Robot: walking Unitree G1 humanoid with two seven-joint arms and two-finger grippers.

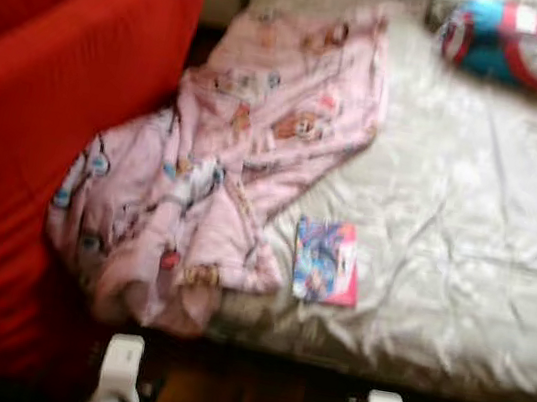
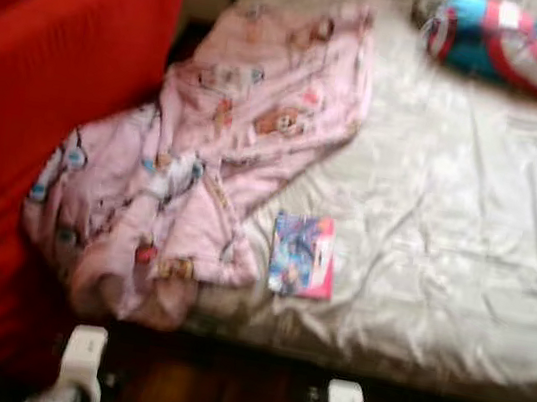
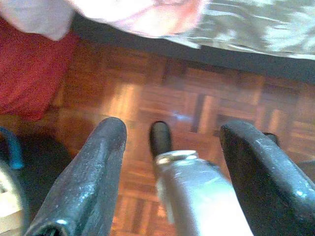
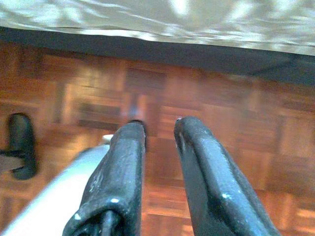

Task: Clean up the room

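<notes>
The left gripper (image 3: pixel 172 132) hangs low over a brown wooden parquet floor (image 3: pixel 206 103), its two long black fingers (image 3: pixel 93 172) spread wide with nothing between them. The right gripper (image 4: pixel 160 128) hangs over the same floor beside the bed's edge, its black fingers (image 4: pixel 206 172) close together with a narrow gap, holding nothing. Ahead stands a bed with a shiny, wrinkled cream sheet (image 1: pixel 465 241). A small, flat, colourful book with a pink edge (image 1: pixel 326 261) lies on the sheet near the front edge. Just beside it, a crumpled pink blanket printed with cartoon figures (image 1: pixel 222 174) sprawls across the robot's left part of the bed and droops over the front edge. Large red cushions (image 1: pixel 40 106) stand touching the blanket further left. A long red, white and blue shield-patterned cushion (image 1: pixel 534 49) lies at the far right corner. The head views are blurred.
</notes>
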